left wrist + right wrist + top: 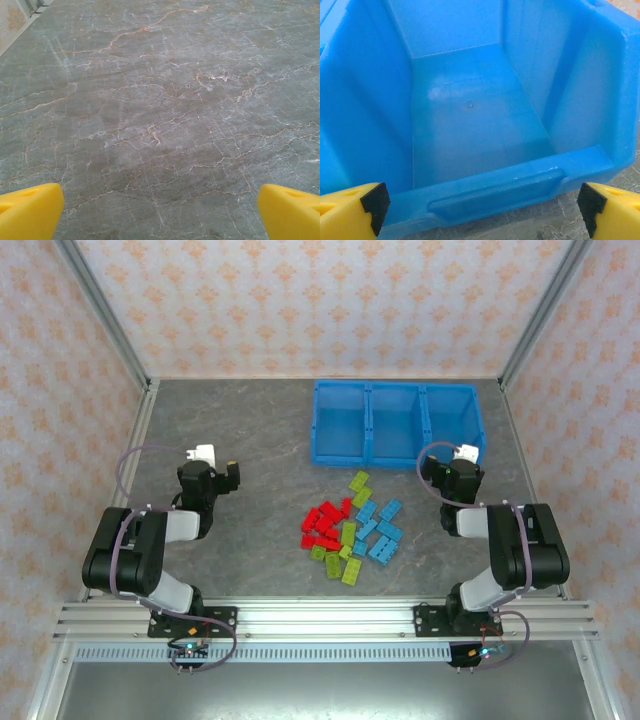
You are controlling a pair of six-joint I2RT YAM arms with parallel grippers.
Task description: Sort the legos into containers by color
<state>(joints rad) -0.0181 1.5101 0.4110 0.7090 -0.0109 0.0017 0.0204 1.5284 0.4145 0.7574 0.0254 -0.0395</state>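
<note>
Saw legos (352, 530) heaped at lower centre of top view on grey marble table (150, 100): red left, green middle, blue right. Found containers (397, 423) at upper right, close to heap. Noted left gripper (160, 215) spread wide above bare table. Noted right gripper (482, 210) spread wide, facing near wall of rightmost bin.

3 blue bins (370, 430) upper ctr-right of frame. Mid-frame: approx 6 red legos (325, 525), approx 6 green legos (348, 533), approx 7 lt blue legos (385, 532). Pile overlaps, so counts not exact.
</note>
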